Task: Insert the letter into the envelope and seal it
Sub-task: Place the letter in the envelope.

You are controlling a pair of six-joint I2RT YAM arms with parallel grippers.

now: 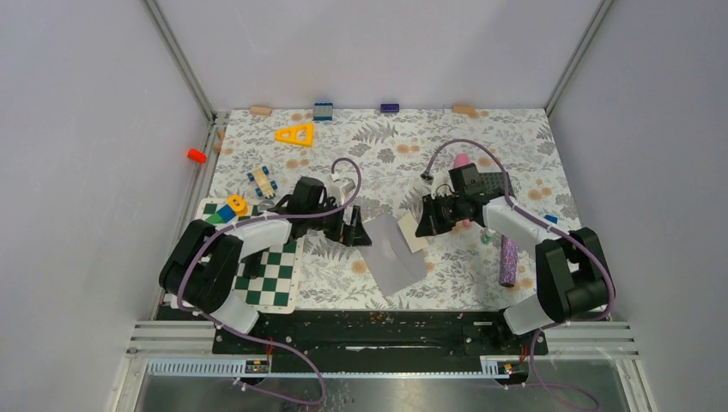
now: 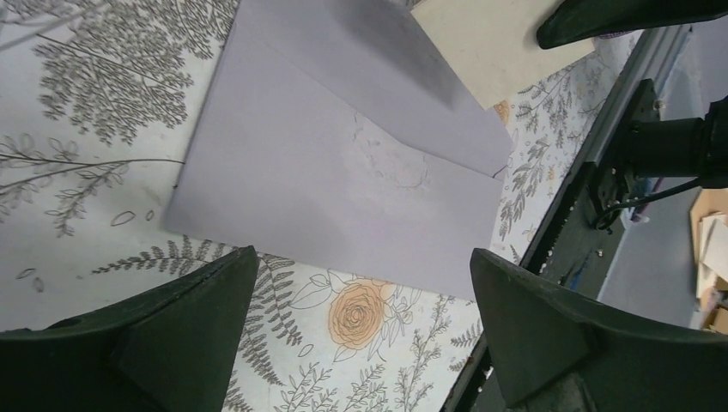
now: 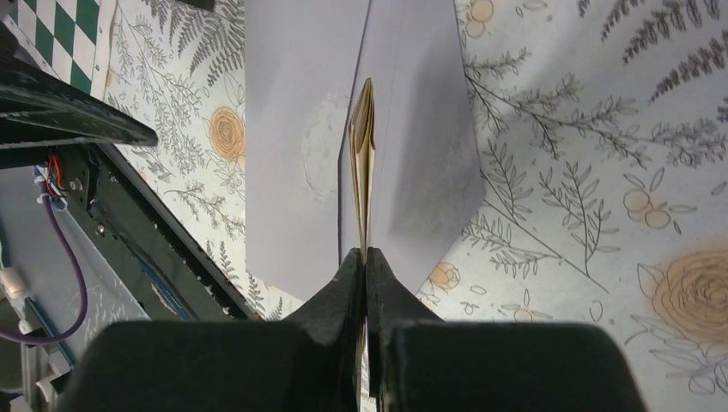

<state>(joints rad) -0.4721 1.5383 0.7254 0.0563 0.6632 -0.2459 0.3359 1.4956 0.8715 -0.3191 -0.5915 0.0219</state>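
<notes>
The grey envelope (image 1: 393, 256) lies flat on the floral cloth in the middle, its pointed flap open. In the left wrist view the envelope (image 2: 343, 163) fills the upper middle, with the tan letter (image 2: 489, 43) at its far edge. My left gripper (image 1: 352, 230) is open and empty just left of the envelope, and its jaws (image 2: 360, 343) stand wide apart over a printed rose. My right gripper (image 1: 427, 225) is shut on the letter (image 1: 414, 233). In the right wrist view the letter (image 3: 364, 163) shows edge-on, held upright over the envelope (image 3: 292, 129) by the shut gripper (image 3: 365, 257).
A green-and-white checkerboard (image 1: 275, 276) lies at the near left under the left arm. A purple roller (image 1: 509, 262), a dark studded plate (image 1: 496, 182), a yellow triangle (image 1: 294, 135) and several small blocks lie around. The black base rail (image 1: 412, 326) runs along the near edge.
</notes>
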